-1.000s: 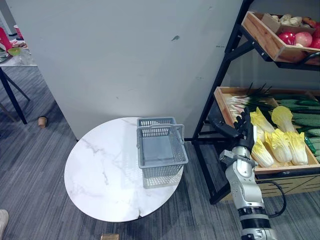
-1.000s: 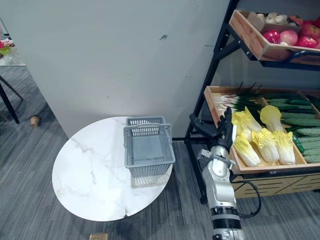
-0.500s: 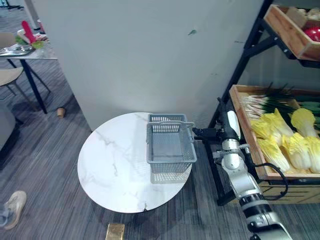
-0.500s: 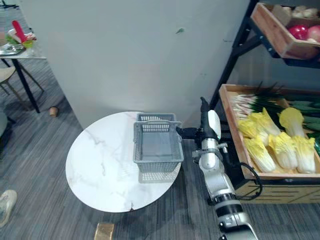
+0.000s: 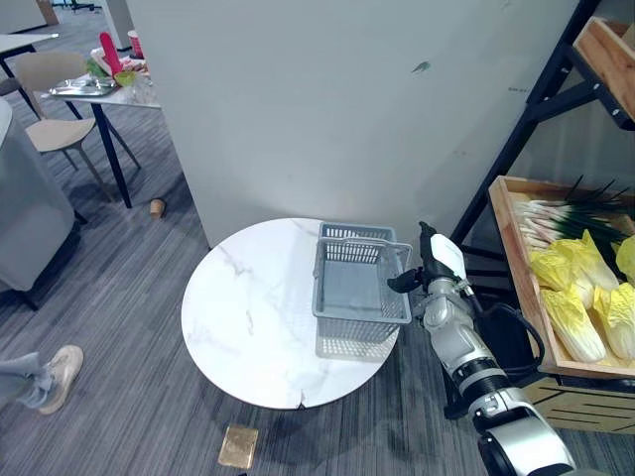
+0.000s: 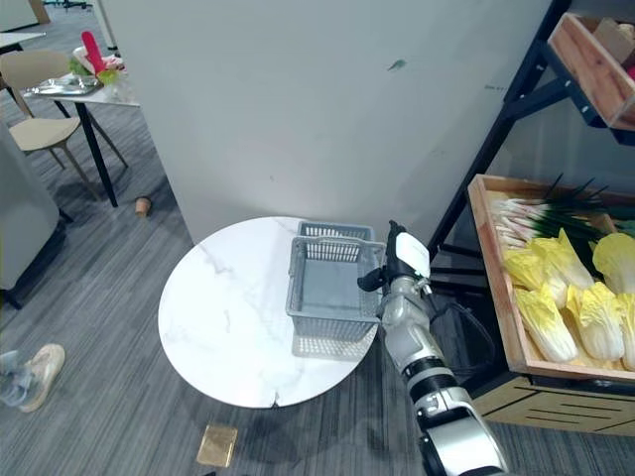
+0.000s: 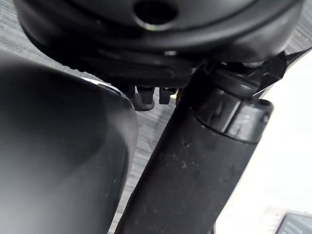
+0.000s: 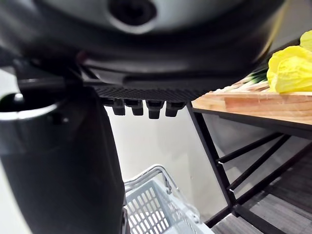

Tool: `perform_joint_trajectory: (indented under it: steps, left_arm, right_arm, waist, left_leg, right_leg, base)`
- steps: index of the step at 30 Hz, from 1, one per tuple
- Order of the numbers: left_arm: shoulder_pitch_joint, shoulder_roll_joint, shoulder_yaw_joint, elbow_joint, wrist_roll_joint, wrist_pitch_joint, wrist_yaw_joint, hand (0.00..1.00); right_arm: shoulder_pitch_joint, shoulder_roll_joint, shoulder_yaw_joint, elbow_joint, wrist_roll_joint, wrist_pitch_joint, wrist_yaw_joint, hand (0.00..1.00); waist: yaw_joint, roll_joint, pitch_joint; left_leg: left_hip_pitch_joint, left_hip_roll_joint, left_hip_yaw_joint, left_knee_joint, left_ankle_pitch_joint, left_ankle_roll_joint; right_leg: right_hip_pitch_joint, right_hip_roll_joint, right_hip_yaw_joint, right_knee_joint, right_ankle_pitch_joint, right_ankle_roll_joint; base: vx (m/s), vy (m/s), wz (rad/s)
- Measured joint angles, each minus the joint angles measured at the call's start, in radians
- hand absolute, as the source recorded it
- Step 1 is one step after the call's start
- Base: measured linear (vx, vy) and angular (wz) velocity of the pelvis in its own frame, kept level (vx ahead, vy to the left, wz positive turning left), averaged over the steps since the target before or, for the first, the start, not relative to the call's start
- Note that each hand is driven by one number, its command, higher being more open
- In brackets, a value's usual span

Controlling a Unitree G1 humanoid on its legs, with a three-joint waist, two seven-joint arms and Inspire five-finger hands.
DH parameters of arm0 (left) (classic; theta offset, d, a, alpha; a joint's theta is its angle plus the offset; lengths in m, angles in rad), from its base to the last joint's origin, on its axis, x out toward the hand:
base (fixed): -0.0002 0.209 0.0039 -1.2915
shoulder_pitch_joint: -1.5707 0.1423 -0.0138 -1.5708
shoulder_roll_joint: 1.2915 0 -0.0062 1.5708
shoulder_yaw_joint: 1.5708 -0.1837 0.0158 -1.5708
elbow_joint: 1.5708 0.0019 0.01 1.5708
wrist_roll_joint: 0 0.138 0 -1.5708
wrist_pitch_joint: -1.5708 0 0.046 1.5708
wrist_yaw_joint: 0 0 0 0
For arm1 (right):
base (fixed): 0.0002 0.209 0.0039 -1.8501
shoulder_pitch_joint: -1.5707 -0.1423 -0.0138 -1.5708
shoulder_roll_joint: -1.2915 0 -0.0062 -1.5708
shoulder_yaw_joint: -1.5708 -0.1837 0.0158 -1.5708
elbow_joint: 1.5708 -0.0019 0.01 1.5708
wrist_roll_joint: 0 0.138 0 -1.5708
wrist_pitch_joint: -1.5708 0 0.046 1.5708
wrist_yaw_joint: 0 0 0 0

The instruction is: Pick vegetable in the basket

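An empty grey plastic basket (image 5: 359, 288) with its handle up stands on the right side of a round white marble table (image 5: 258, 327). My right hand (image 5: 429, 276) hovers just right of the basket's rim, open and holding nothing; whether it touches the rim I cannot tell. The right wrist view shows its fingers (image 8: 141, 108) straight, with the basket (image 8: 156, 207) below them. Yellow-green cabbages (image 5: 580, 297) and green onions (image 5: 561, 213) lie in a wooden shelf tray (image 6: 506, 307) to the right. My left hand (image 7: 195, 165) hangs idle and open.
A black metal rack (image 5: 526, 129) carries the vegetable tray and a higher wooden crate (image 5: 610, 55). A grey wall (image 5: 327, 109) stands behind the table. A paper cup (image 5: 157, 206), a brown block (image 5: 238, 446) and a person's shoe (image 5: 55, 372) are on the floor.
The camera has swung left. My right hand has left the cabbage tray empty and moved left to the basket's right rim.
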Motion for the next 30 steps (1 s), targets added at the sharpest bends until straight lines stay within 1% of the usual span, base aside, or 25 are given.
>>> perform_joint_trajectory:
  steps: [2, 4, 6, 8, 10, 12, 14, 17, 23, 24, 26, 28, 30]
  left_arm:
    - [-0.002, -0.003, 0.027, -0.012, 0.001, -0.001, -0.003, 1.0]
    - [-0.008, -0.003, 0.048, -0.032, 0.002, -0.002, -0.01, 1.0]
    - [-0.009, -0.003, 0.069, -0.04, 0.005, -0.005, -0.013, 1.0]
    - [-0.01, 0.003, 0.075, -0.043, 0.033, -0.012, -0.016, 1.0]
    - [-0.01, 0.005, 0.075, -0.046, 0.044, -0.015, -0.02, 1.0]
    - [-0.01, 0.003, 0.076, -0.049, 0.06, -0.025, -0.025, 1.0]
    - [-0.01, 0.003, 0.077, -0.049, 0.069, -0.029, -0.03, 1.0]
    - [-0.013, 0.003, 0.085, -0.051, 0.077, -0.031, -0.034, 1.0]
    - [-0.024, -0.001, 0.108, -0.072, 0.078, -0.031, -0.034, 1.0]
    - [-0.024, -0.002, 0.108, -0.078, 0.078, -0.032, -0.034, 1.0]
    - [-0.029, -0.004, 0.108, -0.08, 0.078, -0.033, -0.037, 1.0]
    - [-0.03, -0.003, 0.108, -0.08, 0.078, -0.034, -0.04, 1.0]
    - [-0.032, -0.003, 0.108, -0.082, 0.078, -0.045, -0.043, 1.0]
  right_arm:
    - [-0.034, -0.006, 0.004, 0.025, -0.018, 0.015, 0.018, 1.0]
    - [-0.076, -0.032, 0.011, 0.048, -0.018, 0.034, 0.038, 1.0]
    - [-0.108, -0.041, 0.031, 0.06, -0.017, 0.052, 0.045, 1.0]
    - [-0.146, -0.042, 0.043, 0.06, -0.017, 0.074, 0.063, 1.0]
    - [-0.186, -0.052, 0.043, 0.061, -0.018, 0.098, 0.081, 1.0]
    - [-0.243, -0.08, 0.054, 0.063, -0.017, 0.141, 0.09, 1.0]
    - [-0.299, -0.099, 0.057, 0.064, -0.017, 0.156, 0.09, 1.0]
    - [-0.352, -0.13, 0.074, 0.064, -0.017, 0.162, 0.089, 1.0]
    - [-0.421, -0.175, 0.074, 0.064, -0.019, 0.154, 0.096, 1.0]
    - [-0.424, -0.182, 0.075, 0.064, -0.02, 0.146, 0.106, 1.0]
    - [-0.437, -0.196, 0.106, 0.064, -0.053, 0.141, 0.162, 1.0]
    - [-0.44, -0.199, 0.125, 0.064, -0.058, 0.142, 0.183, 1.0]
    - [-0.444, -0.2, 0.134, 0.067, -0.058, 0.144, 0.202, 1.0]
  waist:
    - [0.009, -0.002, 0.019]
    - [0.028, -0.008, 0.051]
    - [0.033, -0.016, 0.071]
    - [0.038, -0.02, 0.077]
    - [0.051, -0.021, 0.079]
    - [0.067, -0.02, 0.081]
    - [0.072, -0.017, 0.09]
    - [0.075, -0.018, 0.097]
    - [0.082, -0.014, 0.139]
    - [0.083, -0.012, 0.149]
    - [0.083, -0.001, 0.167]
    - [0.083, 0.004, 0.172]
    - [0.088, 0.005, 0.189]
  left_leg:
    - [-0.017, 0.0, -0.003, 0.0, 0.01, 0.005]
    - [-0.034, -0.004, -0.016, 0.001, 0.022, 0.008]
    - [-0.044, -0.011, -0.023, 0.001, 0.027, 0.014]
    - [-0.06, -0.009, -0.025, 0.007, 0.032, 0.014]
    - [-0.066, -0.008, -0.024, 0.007, 0.032, 0.014]
    - [-0.067, -0.002, -0.022, 0.007, 0.032, 0.014]
    - [-0.067, 0.009, -0.022, 0.007, 0.032, 0.014]
    - [-0.076, 0.011, -0.023, 0.007, 0.032, 0.014]
    - [-0.117, 0.015, -0.03, 0.006, 0.05, 0.014]
    - [-0.121, 0.016, -0.03, 0.005, 0.054, 0.013]
    - [-0.143, 0.025, -0.031, 0.002, 0.067, 0.009]
    - [-0.156, 0.03, -0.031, 0.002, 0.073, 0.003]
    - [-0.158, 0.04, -0.033, 0.003, 0.078, -0.001]
  right_leg:
    - [-0.01, 0.0, -0.009, -0.003, -0.001, 0.003]
    - [-0.013, -0.003, -0.022, -0.012, 0.003, 0.004]
    - [-0.014, -0.009, -0.032, -0.018, 0.004, 0.004]
    - [-0.027, -0.006, -0.022, -0.022, 0.014, 0.004]
    - [-0.027, -0.004, -0.009, -0.037, 0.028, -0.003]
    - [-0.027, 0.0, 0.004, -0.039, 0.041, -0.016]
    - [-0.029, 0.009, 0.016, -0.039, 0.06, -0.022]
    - [-0.038, 0.012, 0.019, -0.039, 0.062, -0.025]
    - [-0.071, 0.017, 0.032, -0.049, 0.061, -0.025]
    - [-0.072, 0.019, 0.032, -0.055, 0.061, -0.026]
    - [-0.09, 0.029, 0.032, -0.062, 0.06, -0.026]
    - [-0.104, 0.037, 0.031, -0.058, 0.06, -0.026]
    - [-0.107, 0.046, 0.029, -0.055, 0.06, -0.027]
  base:
    - [-0.05, -0.004, 0.14]
    - [0.0, 0.006, 0.21]
    - [0.05, 0.007, 0.17]
    - [0.08, 0.006, 0.09]
    - [0.07, 0.028, 0.03]
    - [0.05, 0.016, 0.01]
    - [0.02, 0.011, -0.01]
    - [-0.01, -0.001, -0.01]
    - [-0.07, -0.019, -0.01]
    - [-0.09, -0.038, 0.0]
    - [-0.12, -0.053, -0.02]
    - [-0.07, -0.041, 0.0]
    - [-0.04, -0.04, -0.01]
